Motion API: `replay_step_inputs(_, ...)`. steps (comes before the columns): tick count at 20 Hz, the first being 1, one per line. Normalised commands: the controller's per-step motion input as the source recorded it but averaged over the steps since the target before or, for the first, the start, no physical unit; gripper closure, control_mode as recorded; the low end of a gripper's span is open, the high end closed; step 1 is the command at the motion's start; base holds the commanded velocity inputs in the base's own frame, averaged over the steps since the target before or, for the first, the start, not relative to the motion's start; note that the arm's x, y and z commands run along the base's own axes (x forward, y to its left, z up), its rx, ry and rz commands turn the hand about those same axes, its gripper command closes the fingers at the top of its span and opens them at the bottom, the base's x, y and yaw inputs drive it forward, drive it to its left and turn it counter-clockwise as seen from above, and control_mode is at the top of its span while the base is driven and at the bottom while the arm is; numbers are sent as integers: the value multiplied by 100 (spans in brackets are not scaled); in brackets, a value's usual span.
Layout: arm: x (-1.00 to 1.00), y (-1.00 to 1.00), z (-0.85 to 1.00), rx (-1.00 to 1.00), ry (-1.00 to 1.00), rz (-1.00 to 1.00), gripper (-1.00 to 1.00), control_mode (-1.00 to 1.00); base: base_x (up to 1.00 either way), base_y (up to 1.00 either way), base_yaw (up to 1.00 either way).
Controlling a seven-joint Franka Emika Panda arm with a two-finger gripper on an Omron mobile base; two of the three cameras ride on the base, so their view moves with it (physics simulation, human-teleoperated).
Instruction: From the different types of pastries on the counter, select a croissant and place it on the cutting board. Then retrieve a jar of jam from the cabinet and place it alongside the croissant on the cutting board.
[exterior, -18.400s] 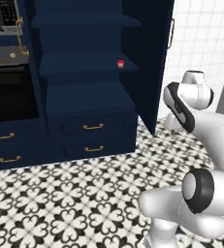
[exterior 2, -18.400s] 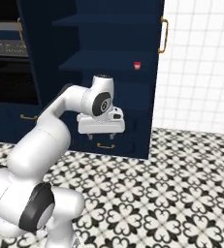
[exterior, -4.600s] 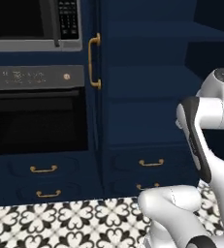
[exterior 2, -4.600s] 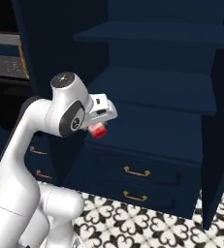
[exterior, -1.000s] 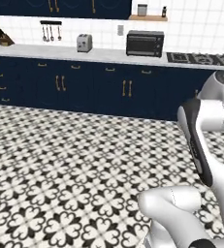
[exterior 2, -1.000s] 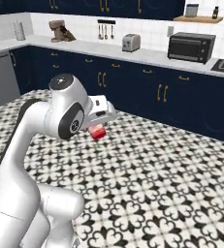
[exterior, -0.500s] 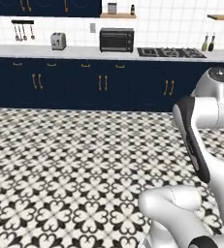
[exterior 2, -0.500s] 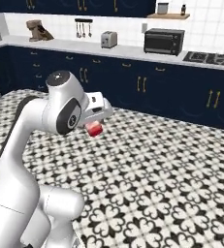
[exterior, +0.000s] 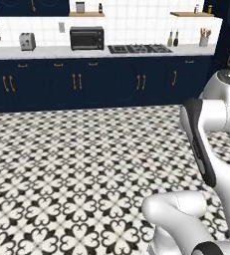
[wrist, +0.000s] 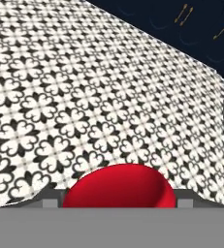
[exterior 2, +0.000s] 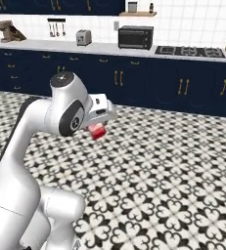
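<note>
Gripper (exterior 2: pixel 99 128) carried high above patterned floor (exterior 2: pixel 173 161), jaws closed on red jam jar (exterior 2: pixel 99 131), jar seated between them at hand's tip. In hand view, red jar (wrist: pixel 118 187) bulging up between jaws at bottom centre, tiled floor (wrist: pixel 84 97) beyond. Far beyond jaws along back wall, left to right: toaster (exterior 2: pixel 83 37), microwave (exterior 2: pixel 135 37), stovetop (exterior 2: pixel 189 50), on counter (exterior 2: pixel 109 48) over navy cabinets (exterior 2: pixel 134 78).

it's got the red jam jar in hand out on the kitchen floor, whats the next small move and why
Probably keep driving toward the counter, jar held steady. The tool is shut on the jam jar, over patterned floor, with the counter far across the room and no cutting board visible yet, so releasing would be premature.
</note>
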Motion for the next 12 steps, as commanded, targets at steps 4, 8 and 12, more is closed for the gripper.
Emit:
replay_step_inputs(4, 0, 0, 0, 0, 0, 0, 100, 100, -100, 59, 0)
replay_step_inputs(8, 0, 0, 0, 0, 0, 0, 100, 100, -100, 48, 0)
replay_step_inputs(12, 0, 0, 0, 0, 0, 0, 100, 100, -100, 45, 0)
